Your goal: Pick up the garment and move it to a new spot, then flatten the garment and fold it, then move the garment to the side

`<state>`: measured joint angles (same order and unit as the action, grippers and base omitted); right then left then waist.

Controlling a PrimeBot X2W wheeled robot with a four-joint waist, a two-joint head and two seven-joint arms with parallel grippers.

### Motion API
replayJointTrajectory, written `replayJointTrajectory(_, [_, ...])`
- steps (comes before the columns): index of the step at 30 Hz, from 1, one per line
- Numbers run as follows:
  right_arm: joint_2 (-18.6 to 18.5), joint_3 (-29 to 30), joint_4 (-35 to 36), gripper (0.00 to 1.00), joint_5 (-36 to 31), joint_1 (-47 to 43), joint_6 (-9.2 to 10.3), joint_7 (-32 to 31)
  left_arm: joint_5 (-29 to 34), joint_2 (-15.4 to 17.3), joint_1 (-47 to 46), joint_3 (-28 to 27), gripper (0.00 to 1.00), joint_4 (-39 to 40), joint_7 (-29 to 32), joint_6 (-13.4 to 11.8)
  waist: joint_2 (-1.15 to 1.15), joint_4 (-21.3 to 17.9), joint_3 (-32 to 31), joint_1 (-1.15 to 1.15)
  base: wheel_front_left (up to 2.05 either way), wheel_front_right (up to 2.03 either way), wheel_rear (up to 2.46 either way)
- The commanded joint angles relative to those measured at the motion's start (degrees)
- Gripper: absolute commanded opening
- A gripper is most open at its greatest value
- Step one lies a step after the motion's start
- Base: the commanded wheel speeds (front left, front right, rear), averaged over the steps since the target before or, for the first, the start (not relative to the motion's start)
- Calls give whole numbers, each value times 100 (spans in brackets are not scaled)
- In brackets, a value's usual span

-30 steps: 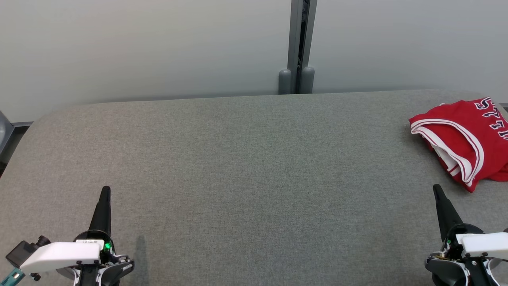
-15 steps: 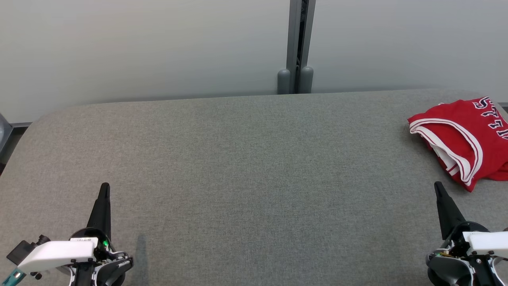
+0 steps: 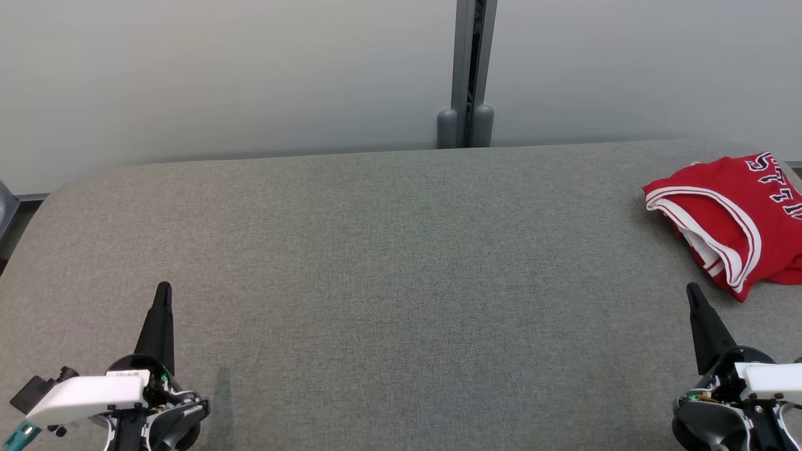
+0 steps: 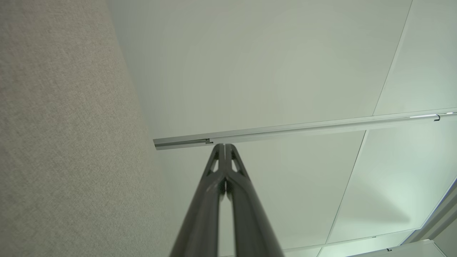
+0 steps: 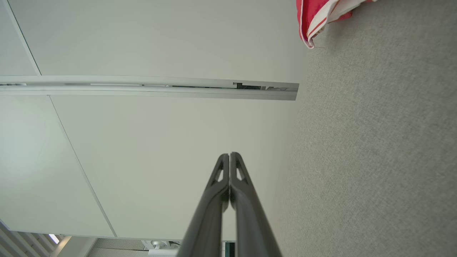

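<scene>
Little is changed: the folded garment is left at the far right, the left gripper and right gripper are kept closed and empty; the task is judged done.

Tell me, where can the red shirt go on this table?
The middle of the grey table is bare, from the left gripper across to the right gripper and back to the wall. Only the far right is crowded, where the red jersey lies.
</scene>
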<state>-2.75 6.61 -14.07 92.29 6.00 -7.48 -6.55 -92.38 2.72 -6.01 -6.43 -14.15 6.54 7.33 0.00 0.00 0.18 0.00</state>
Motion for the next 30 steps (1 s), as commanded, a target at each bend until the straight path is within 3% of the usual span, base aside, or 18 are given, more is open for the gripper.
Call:
replayJointTrajectory(1, [-21, 8, 11, 0, 14, 47, -2, -25, -7, 30, -51, -23, 0, 15, 20, 35, 0, 0, 0, 0, 0, 0, 0])
replayJointTrajectory(30, [-21, 3, 11, 0, 15, 47, -2, -21, -7, 31, -50, -22, 0, 16, 20, 35, 0, 0, 0, 0, 0, 0, 0])
